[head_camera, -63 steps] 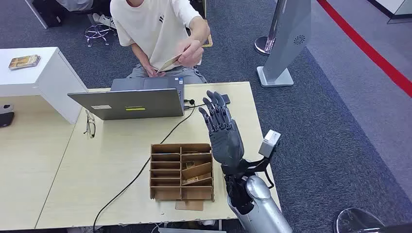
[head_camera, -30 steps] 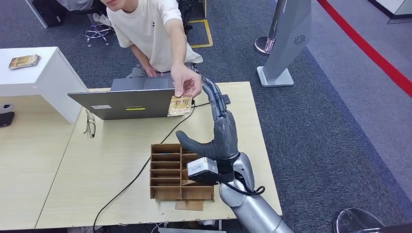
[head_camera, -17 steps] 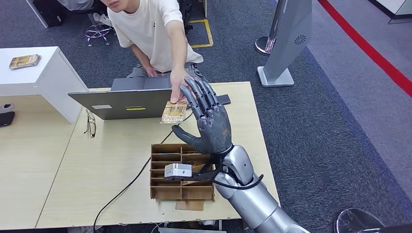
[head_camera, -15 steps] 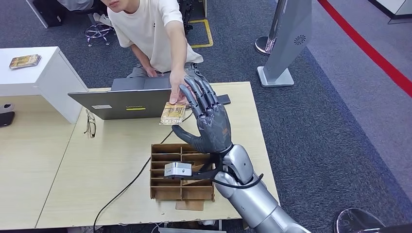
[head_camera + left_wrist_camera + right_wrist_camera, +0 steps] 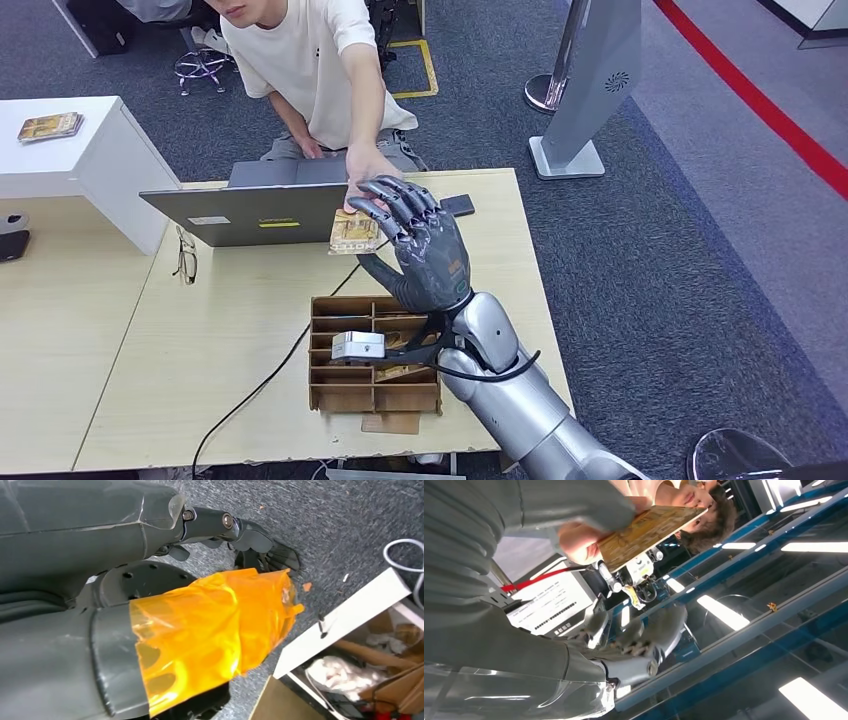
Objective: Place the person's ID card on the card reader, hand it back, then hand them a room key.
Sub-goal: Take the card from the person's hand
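Reaching over the counter [image 5: 250, 330] with the right hand [image 5: 425, 255], fingers [image 5: 385, 200] curling down toward the ID card [image 5: 352, 232], thumb [image 5: 372, 268] below it. Cannot tell whether the card is grasped yet; held at its far edge by the person's hand [image 5: 362, 170], in front of the open laptop [image 5: 262, 210]. Seen again from the right wrist, with the card [image 5: 644, 532] pinched by the person's hand [image 5: 579, 542] and the robot's fingers [image 5: 659, 630] apart from it. Hanging low beside the body with the left hand [image 5: 150, 605], thumb wrapped in orange tape [image 5: 215, 625], dark fingers [image 5: 260, 545] held open over grey carpet [image 5: 350, 520], holding nothing. Standing near the counter's front edge, a wooden compartment box [image 5: 345, 355] with cards in its right-hand slots. Lying left of the laptop, a pair of glasses [image 5: 186, 256]; behind the right hand, a dark phone [image 5: 458, 205].
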{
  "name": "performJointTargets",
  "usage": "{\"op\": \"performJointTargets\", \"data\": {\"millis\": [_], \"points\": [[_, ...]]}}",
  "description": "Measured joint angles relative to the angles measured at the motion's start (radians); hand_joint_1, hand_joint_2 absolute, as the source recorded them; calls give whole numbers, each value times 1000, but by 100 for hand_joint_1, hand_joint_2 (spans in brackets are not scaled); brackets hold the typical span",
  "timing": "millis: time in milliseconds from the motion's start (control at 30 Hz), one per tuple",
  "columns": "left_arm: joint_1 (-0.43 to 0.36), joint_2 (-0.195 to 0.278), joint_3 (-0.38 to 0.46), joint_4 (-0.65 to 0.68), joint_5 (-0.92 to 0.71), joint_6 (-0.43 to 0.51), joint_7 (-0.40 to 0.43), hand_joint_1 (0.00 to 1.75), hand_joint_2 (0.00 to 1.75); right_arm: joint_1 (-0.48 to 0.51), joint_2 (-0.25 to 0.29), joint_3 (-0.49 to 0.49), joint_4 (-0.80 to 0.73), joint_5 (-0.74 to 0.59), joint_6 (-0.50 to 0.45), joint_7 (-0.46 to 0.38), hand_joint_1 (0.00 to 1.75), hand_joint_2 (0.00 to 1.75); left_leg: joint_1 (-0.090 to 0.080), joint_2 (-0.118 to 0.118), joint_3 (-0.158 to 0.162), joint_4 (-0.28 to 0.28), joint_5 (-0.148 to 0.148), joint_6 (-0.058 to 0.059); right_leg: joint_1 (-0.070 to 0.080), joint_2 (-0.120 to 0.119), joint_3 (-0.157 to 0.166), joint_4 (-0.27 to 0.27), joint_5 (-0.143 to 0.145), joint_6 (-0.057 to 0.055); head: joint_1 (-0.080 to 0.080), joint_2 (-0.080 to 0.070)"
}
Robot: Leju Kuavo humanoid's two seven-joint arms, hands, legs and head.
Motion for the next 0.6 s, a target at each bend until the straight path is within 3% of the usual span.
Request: {"op": "performJointTargets", "data": {"millis": [233, 600], "points": [[28, -8, -55, -46, 6, 7, 12, 0, 0, -1, 0, -1, 14, -11, 0, 0, 175, 175, 0, 0, 0, 0, 0, 0, 0, 0, 0, 0, 0, 0, 0, 0], [36, -10, -62, -64, -25, -12, 11, 0, 0, -1, 0, -3, 23, -31, 0, 3, 175, 175, 0, 0, 0, 0, 0, 0, 0, 0, 0, 0, 0, 0, 0, 0]]}}
